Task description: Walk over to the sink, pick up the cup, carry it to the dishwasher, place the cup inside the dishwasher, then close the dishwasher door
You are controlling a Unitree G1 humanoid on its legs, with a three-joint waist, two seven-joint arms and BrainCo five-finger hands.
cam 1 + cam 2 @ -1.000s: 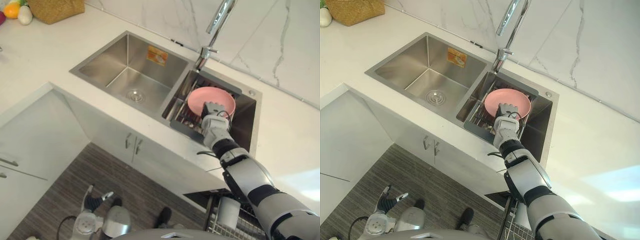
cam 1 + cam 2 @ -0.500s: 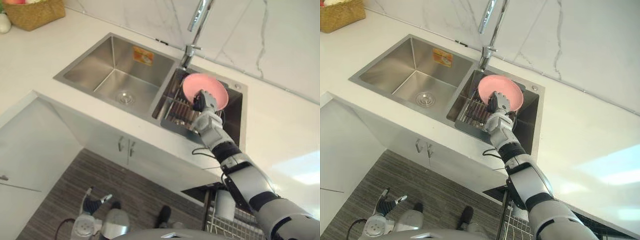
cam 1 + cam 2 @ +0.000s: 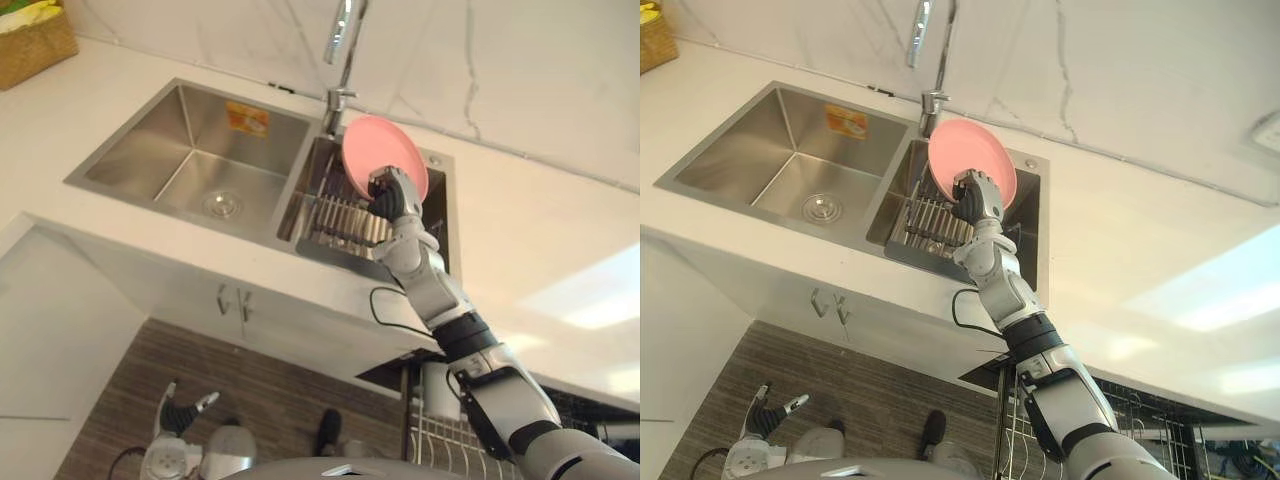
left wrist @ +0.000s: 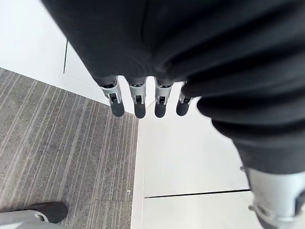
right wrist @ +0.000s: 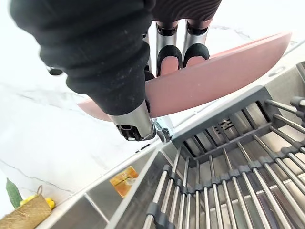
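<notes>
A pink plate [image 3: 385,165], not a cup, hangs tilted above the right basin of the steel sink [image 3: 180,150]. My right hand [image 3: 388,197] is shut on the plate's lower rim. In the right wrist view its fingers [image 5: 195,50] press one face of the pink plate [image 5: 214,81] and the thumb lies on the other. Below the plate, a wire dish rack [image 3: 340,222] lies in that basin. My left hand [image 3: 180,415] hangs low over the floor, its fingers [image 4: 140,102] straight and holding nothing.
The tall faucet [image 3: 340,40] rises just behind the plate. White counter surrounds the sink, with a woven basket [image 3: 35,40] at the far left. Cabinet doors [image 3: 230,300] are below. At the lower right is the open dishwasher's wire rack [image 3: 440,440] with a white cup-like thing [image 3: 436,390].
My right hand has lifted the pink plate up out of the basin's rack and tipped it on edge. The whole picture has shifted, so the camera moved.
</notes>
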